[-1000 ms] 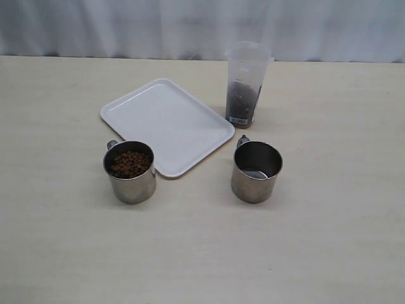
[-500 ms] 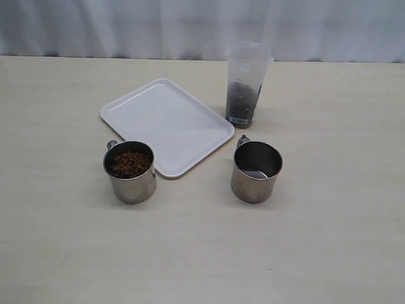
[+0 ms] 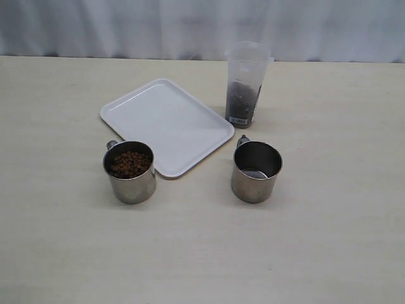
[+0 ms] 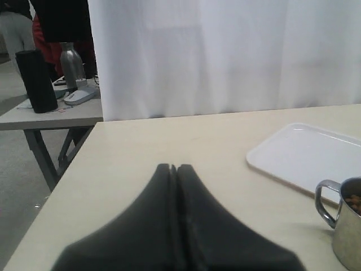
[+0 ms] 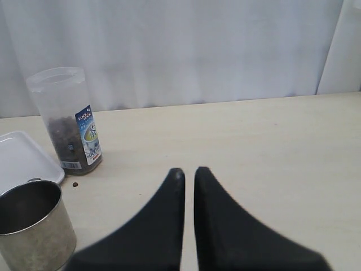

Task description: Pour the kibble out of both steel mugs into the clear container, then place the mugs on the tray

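One steel mug [image 3: 130, 172] stands left of the front, filled with brown kibble [image 3: 130, 163]. The other steel mug [image 3: 256, 171] stands to the right and looks empty. Behind it rises the clear container [image 3: 245, 84], holding dark kibble in its lower half. Between the two mugs and further back lies the bare white tray [image 3: 166, 123]. Neither gripper shows in the exterior view. My left gripper [image 4: 174, 167] is shut and empty, with the full mug [image 4: 347, 226] off to one side. My right gripper [image 5: 189, 172] holds nothing, only a thin slit between its jaws, away from the empty mug [image 5: 34, 226].
A single loose pellet [image 5: 76, 183] lies on the table beside the container [image 5: 66, 121]. A white curtain [image 3: 190, 25] hangs behind the table's far edge. Beyond the table's side edge stands another table [image 4: 51, 113] with a black cylinder and a bottle.
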{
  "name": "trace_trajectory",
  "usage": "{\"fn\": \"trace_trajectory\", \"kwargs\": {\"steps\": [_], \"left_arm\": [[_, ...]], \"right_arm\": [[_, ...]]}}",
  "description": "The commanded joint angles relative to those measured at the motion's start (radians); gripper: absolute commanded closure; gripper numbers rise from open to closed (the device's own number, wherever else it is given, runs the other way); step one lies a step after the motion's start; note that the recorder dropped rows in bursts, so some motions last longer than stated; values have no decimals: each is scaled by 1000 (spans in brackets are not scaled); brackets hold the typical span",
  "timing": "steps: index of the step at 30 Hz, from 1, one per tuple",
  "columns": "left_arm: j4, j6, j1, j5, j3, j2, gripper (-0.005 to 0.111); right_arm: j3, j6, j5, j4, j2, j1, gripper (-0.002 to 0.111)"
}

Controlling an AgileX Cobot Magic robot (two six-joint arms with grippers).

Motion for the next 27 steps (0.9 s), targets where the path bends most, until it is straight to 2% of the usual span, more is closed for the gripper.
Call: {"fn": "trace_trajectory", "kwargs": {"steps": [1, 5, 8, 12, 14, 16, 21, 22, 24, 26, 27], "left_arm": [[11, 6, 3, -28, 3, -3, 107], [-55, 0, 3, -171, 3, -3, 107], [-50, 0, 3, -293, 3, -3, 107], [-77, -143, 3, -417, 3, -3, 107], [-48, -167, 3, -438, 3, -3, 107], [-12, -239, 3, -382, 3, 11, 107], [316, -575, -65, -369, 3, 331, 107], [478, -684, -108, -435, 3, 492, 107], [608, -671, -137, -556, 3, 666, 107], [644, -602, -139, -650, 3, 810, 107], [635, -483, -139, -728, -7, 990, 107]], "right_arm": [[2, 0, 3, -13, -2, 2, 104], [2, 0, 3, -13, -2, 2, 104], [2, 0, 3, -13, -2, 2, 104], [2, 0, 3, -13, -2, 2, 104], [2, 0, 3, -13, -2, 2, 104], [2, 0, 3, -13, -2, 2, 104], [2, 0, 3, -13, -2, 2, 104], [2, 0, 3, -13, -2, 2, 104], [2, 0, 3, -13, -2, 2, 104], [2, 0, 3, -13, -2, 2, 104], [2, 0, 3, -13, -2, 2, 104]]}}
